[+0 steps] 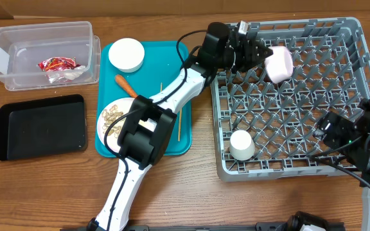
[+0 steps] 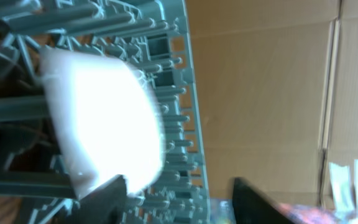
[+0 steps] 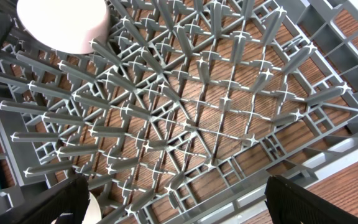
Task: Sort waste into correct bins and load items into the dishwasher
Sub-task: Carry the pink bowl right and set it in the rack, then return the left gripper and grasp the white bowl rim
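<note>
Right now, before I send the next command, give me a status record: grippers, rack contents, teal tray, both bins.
left gripper: open, beside the pale-pink bowl, which stands on edge among the far pegs of the dish rack
right gripper: open, empty, over the rack's right side
in rack: pale-pink bowl, small white cup
teal tray: white bowl, carrot, plate with nut shells, chopsticks
clear tub: red wrapper, tissue
black tray: nothing in it
</note>
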